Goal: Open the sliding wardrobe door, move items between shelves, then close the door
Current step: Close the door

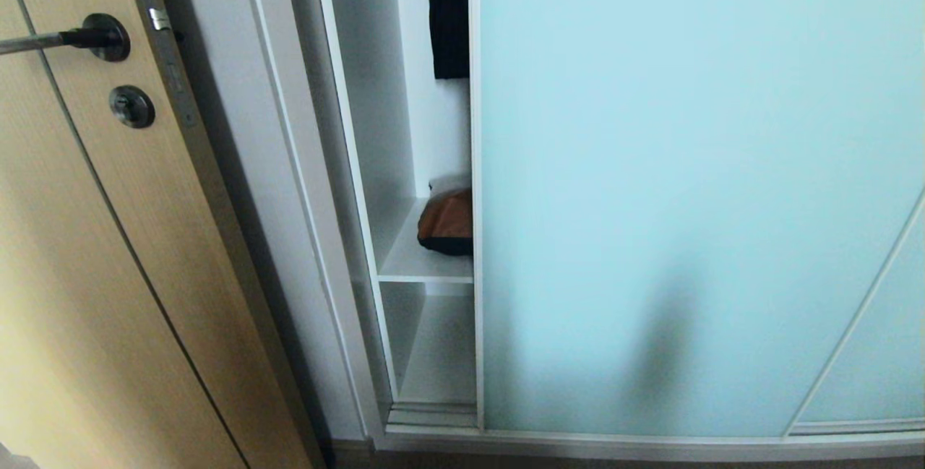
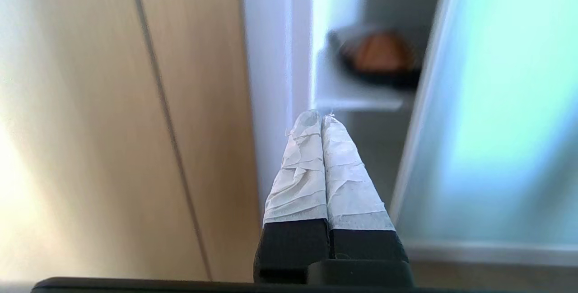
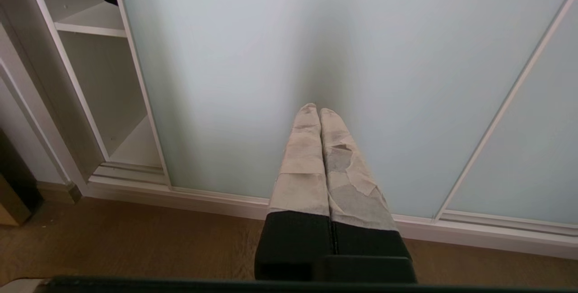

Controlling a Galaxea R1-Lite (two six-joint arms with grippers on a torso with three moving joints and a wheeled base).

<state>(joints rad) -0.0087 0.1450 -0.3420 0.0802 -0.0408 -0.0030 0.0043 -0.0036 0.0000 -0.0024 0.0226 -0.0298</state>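
Closest to me, the left gripper (image 2: 321,117) has its taped fingers pressed flat together with nothing between them. It points at the narrow gap between the white side wall of the wardrobe (image 2: 271,58) and the edge of the sliding door (image 2: 496,103). The right gripper (image 3: 314,110) is closed the same way and empty; it faces the middle of the frosted glass low down, above the wood floor (image 3: 135,239).

The risk I see is in that gap. It is slim, and the door's thin metal frame is the only thing to push on. If the closed fingers slip off that frame they could skid across the glass, or jam between the frame and the side wall. Pushing at an angle might also bind the door in its bottom track (image 1: 433,415) instead of sliding it.

Further in, the cushion (image 1: 448,223) lies on the upper of the two shelves (image 1: 426,267) I can see, partly hidden behind the door's edge. It sits well beyond the left fingertips and higher than them, out of reach until the door moves aside. A lower shelf (image 1: 441,360) sits beneath it, and a dark garment (image 1: 448,14) hangs above.
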